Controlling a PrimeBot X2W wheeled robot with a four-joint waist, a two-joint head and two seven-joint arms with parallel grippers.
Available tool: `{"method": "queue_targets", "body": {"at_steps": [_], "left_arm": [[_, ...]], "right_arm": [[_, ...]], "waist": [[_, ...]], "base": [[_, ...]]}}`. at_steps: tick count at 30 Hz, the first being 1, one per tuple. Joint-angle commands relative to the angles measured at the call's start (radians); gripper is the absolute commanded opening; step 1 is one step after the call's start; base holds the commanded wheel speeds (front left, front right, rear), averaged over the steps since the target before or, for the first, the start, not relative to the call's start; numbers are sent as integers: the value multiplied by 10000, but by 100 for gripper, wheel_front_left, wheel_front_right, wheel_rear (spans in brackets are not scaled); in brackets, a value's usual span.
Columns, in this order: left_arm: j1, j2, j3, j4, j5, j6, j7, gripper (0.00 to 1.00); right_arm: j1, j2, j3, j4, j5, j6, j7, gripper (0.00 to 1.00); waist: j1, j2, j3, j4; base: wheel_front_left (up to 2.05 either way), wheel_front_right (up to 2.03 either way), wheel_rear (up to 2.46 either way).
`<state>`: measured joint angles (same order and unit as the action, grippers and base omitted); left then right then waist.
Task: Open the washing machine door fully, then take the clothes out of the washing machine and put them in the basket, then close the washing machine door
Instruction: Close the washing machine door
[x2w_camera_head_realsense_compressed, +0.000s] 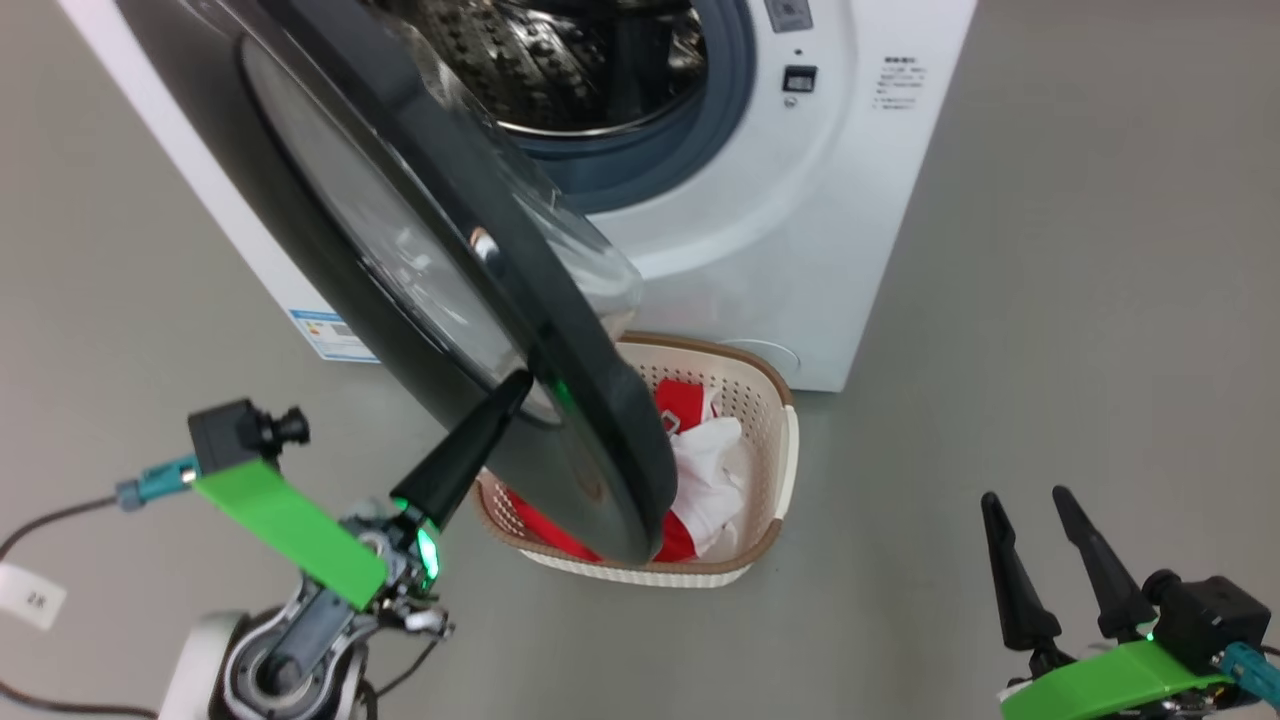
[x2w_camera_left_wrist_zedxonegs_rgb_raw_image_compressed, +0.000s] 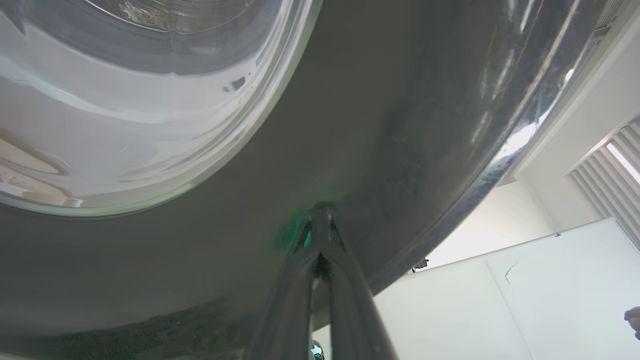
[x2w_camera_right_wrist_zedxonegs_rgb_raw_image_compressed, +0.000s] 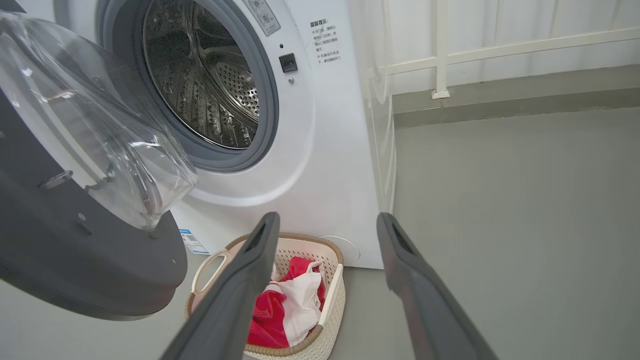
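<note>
The washing machine stands ahead with its steel drum showing no clothes inside. The washing machine door hangs part-way swung, its glossy black rim over the basket. My left gripper is shut, its tip pressed against the door's outer black rim. Red and white clothes lie in the cream basket on the floor before the machine. My right gripper stands open at the lower right, holding nothing; its fingers frame the basket in the right wrist view.
Grey floor spreads to the right of the machine. A white railing and wall run behind it. A cable trails from my left arm at the lower left. A person's hand shows at the left wrist view's right edge.
</note>
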<state>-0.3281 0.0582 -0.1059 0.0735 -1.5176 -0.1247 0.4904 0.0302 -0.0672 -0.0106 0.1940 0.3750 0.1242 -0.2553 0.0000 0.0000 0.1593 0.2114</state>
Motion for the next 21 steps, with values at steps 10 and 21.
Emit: {"method": "queue_targets", "body": {"at_steps": [10, 21], "left_arm": [[-2134, 137, -364, 823, 707, -60, -1717, 0], [-4296, 527, -1100, 2634, 1105, -60, -4171, 0]], "right_arm": [[-800, -14, 124, -313, -92, 65, -65, 100], [-1132, 121, 205, -324, -57, 65, -65, 100]], "waist": [[0, 0, 1056, -1177], [0, 0, 1554, -2090]], "base": [[0, 0, 0], [0, 0, 0]]}}
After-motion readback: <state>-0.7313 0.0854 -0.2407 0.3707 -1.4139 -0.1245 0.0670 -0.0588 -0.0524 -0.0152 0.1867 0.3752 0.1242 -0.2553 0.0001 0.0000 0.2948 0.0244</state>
